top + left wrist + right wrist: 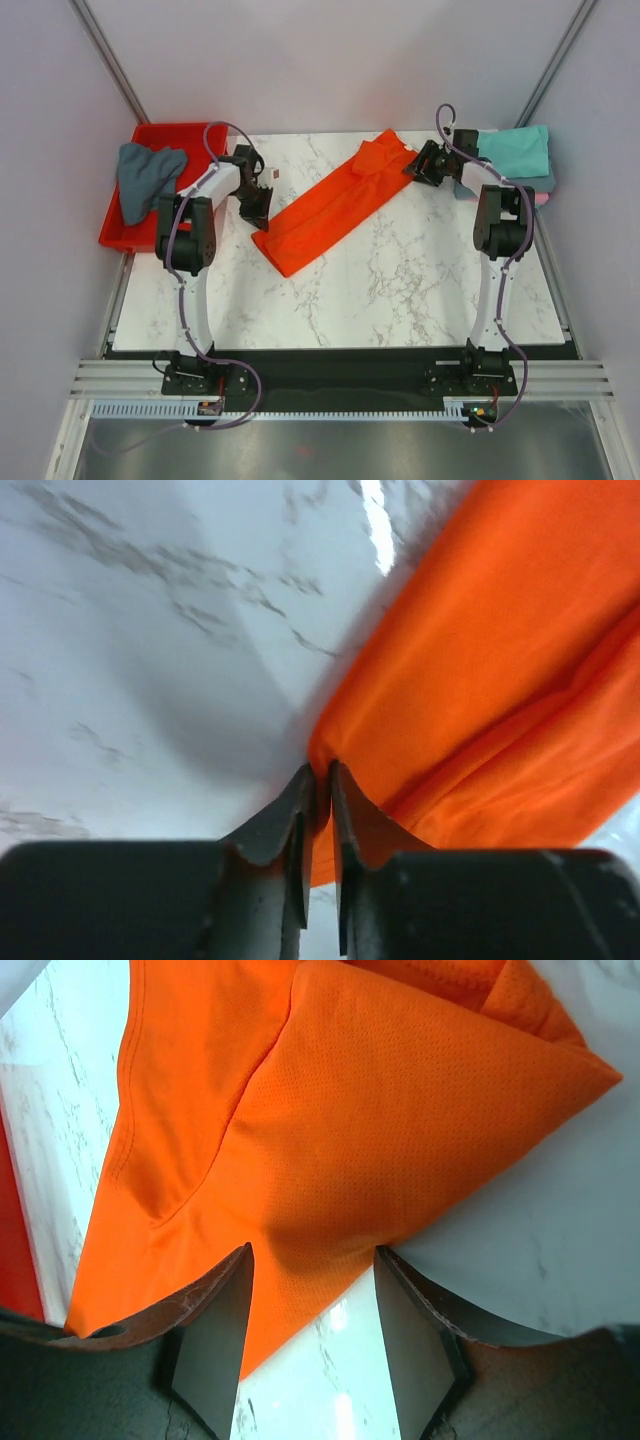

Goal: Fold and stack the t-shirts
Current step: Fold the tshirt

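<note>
The orange-red t-shirt (335, 203) lies folded into a long diagonal strip on the marble table (400, 290). My left gripper (256, 215) is shut on its near-left end, with the cloth (480, 670) pinched between the fingertips (300, 790). My right gripper (414, 166) is open at the strip's far right end, its fingers (225, 1290) straddling the cloth's edge (350, 1130). A slate grey-blue t-shirt (145, 177) lies crumpled in the red tray. A folded teal t-shirt (517, 150) tops a stack at the right with grey-blue and pink edges below.
The rigid red plastic tray (185, 135) sits on the table's far left corner. The folded stack sits at the far right corner, beside the right arm (503, 225). Grey walls close the back and sides.
</note>
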You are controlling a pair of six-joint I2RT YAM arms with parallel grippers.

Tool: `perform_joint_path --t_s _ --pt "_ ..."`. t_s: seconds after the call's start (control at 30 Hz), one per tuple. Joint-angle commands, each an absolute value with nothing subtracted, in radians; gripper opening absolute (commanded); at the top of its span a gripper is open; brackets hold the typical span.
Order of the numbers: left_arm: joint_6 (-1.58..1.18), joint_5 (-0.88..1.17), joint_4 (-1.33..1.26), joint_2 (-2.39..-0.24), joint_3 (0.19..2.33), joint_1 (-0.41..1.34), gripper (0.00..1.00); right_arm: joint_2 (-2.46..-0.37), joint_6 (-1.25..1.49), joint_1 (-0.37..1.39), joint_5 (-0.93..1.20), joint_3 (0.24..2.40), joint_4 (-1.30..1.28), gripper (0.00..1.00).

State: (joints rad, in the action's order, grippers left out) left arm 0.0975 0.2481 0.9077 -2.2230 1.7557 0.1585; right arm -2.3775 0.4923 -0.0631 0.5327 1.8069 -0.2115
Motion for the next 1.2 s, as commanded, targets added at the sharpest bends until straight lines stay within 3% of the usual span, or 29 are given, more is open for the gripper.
perform_joint_path --t_s 0.0,0.1,0.7,1.17 --pt "0.104 0.345 0.959 -2.149 1.688 0.208 0.13 -2.433 0.440 -0.037 0.476 1.884 -0.221 0.60" --pt "0.106 0.388 0.971 -2.109 1.625 0.259 0.02 -2.471 0.425 -0.017 0.451 1.937 -0.221 0.59" --pt "0.094 0.529 0.992 -2.014 1.531 0.547 0.02 -2.548 0.431 0.089 0.417 2.091 -0.157 0.59" --pt "0.100 0.465 0.983 -2.040 1.577 0.751 0.02 -2.603 0.456 0.120 0.428 2.160 -0.109 0.60"
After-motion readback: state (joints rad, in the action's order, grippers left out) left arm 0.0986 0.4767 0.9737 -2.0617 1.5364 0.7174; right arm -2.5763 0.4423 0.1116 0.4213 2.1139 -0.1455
